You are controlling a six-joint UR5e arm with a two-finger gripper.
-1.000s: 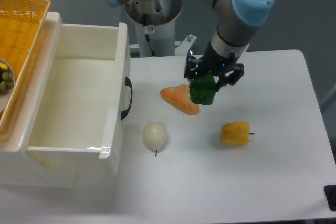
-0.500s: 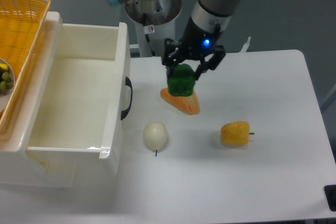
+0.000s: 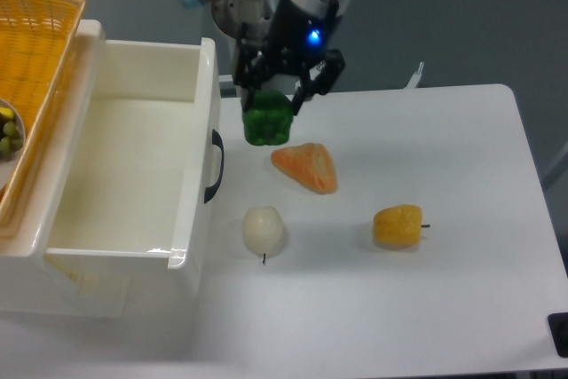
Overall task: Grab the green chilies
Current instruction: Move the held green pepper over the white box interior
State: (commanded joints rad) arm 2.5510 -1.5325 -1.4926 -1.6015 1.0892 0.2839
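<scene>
Camera view has the gripper (image 3: 269, 104) pinching the green chilies (image 3: 268, 123) by the top, aloft near the table's (image 3: 461, 175) back edge beside the white bin (image 3: 206, 95); glossy, lobed, probably light and slippery, best held across its shoulders.

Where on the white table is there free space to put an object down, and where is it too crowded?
The white table is bare right of the orange wedge and above the yellow pepper. The front strip below the white onion is bare too. It is crowded beside the white bin, where the gripper holds the green chilies.
</scene>
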